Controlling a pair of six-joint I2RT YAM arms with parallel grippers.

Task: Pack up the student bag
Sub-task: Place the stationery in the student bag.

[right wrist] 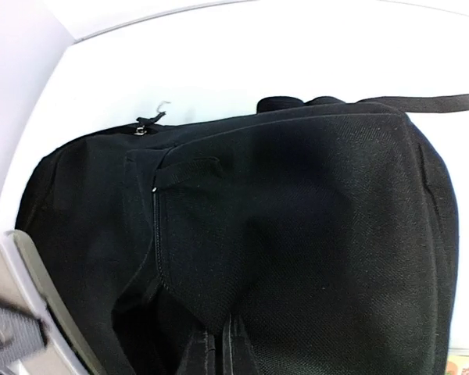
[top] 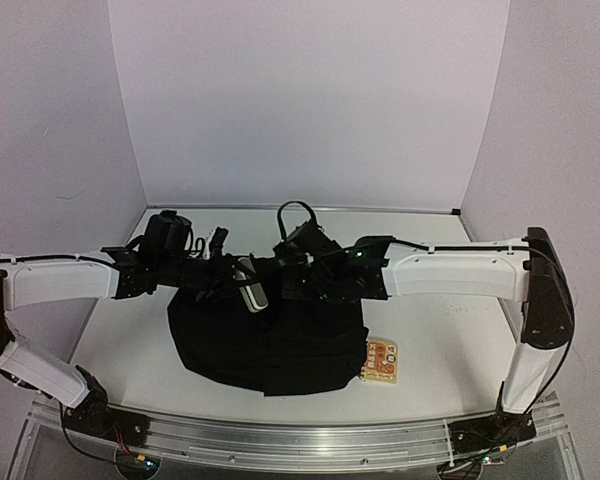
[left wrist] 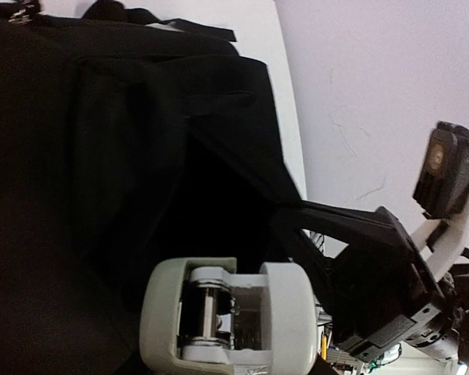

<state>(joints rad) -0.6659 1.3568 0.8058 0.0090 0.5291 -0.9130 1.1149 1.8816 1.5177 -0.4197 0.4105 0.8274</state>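
while the bag's edge is held up, an item is kept ready for packing.
the student bag (top: 270, 340) lies at the centre of the table (top: 440, 330). at its 12 o'clock edge, fabric seems pinched by the closed right gripper (left wrist: 301, 207). a pale roller dispenser (left wrist: 230, 316) is gripped by the left gripper (top: 235, 272) at 11 o'clock. next, the dispenser is lowered into the open mouth and released.
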